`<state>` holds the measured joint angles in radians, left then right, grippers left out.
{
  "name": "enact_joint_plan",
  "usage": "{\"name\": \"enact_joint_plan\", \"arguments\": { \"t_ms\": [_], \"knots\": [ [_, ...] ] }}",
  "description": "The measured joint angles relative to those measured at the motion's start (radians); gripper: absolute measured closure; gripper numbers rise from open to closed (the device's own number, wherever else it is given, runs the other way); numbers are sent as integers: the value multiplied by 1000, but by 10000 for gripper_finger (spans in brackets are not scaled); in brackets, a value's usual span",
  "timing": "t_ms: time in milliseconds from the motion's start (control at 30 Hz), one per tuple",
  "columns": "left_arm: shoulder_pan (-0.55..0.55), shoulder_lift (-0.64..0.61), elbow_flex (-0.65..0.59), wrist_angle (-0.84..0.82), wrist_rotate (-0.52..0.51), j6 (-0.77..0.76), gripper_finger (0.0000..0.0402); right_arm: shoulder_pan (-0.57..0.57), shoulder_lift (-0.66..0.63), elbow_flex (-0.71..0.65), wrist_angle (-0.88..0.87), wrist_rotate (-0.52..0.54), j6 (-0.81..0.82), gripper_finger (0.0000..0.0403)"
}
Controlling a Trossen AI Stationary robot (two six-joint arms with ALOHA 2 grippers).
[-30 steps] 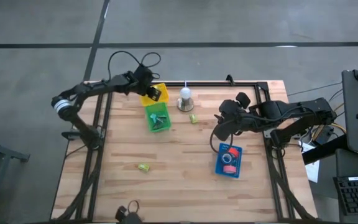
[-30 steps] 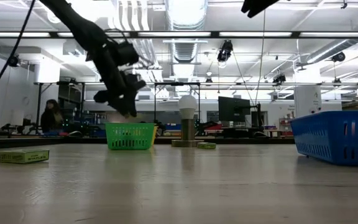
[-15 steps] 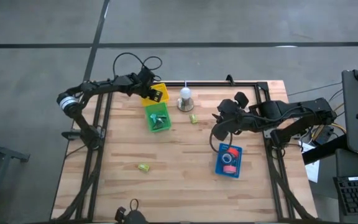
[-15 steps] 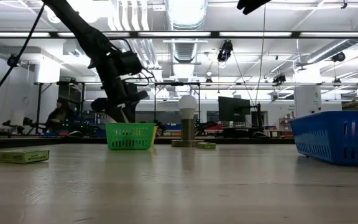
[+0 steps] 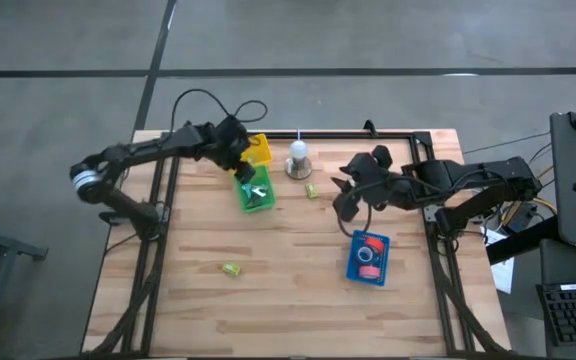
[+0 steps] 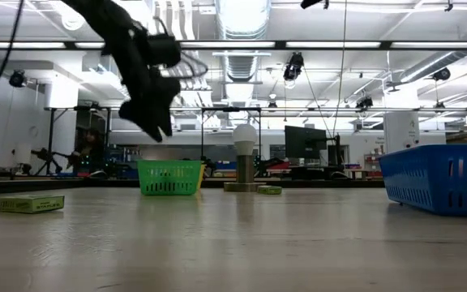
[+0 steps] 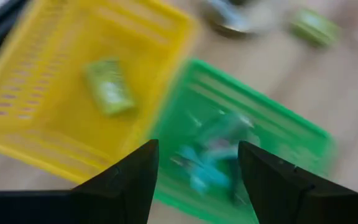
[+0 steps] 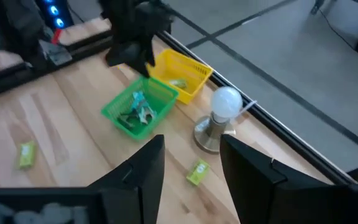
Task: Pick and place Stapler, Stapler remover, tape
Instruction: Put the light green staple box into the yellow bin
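Observation:
My left gripper hangs open and empty in the air, above where the yellow tray meets the green tray. A green box lies in the yellow tray. Teal staple removers lie in the green tray. My right gripper is open and empty, raised over the table just beyond the far end of the blue tray. That tray holds the red tape rolls. Two more green boxes lie flat on the wood.
A bulb-shaped lamp on a round base stands by the far edge, right of the yellow tray. The green tray and blue tray stand on the wooden table, with bare wood between them.
My left gripper has risen from low over the yellow tray. It has shifted toward the near edge, over the seam between the yellow and green trays. My right gripper has drifted slightly toward the table's left.

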<state>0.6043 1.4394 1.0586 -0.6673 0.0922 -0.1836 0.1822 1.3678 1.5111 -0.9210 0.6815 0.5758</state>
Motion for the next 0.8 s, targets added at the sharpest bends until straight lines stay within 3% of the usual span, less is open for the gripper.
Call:
{"name": "enact_joint_plan", "arguments": {
  "t_ms": [267,533,800],
  "knots": [
    [-306,-187,-56,-128,159,157,179,-10,5,-2,72,1,0,265],
    [-646,-231,-194,-85,87,170,179,-10,10,-26,103,9,72,278],
    [-811,-194,-331,105,65,88,179,-11,29,-45,120,29,180,288]
  ]
}}
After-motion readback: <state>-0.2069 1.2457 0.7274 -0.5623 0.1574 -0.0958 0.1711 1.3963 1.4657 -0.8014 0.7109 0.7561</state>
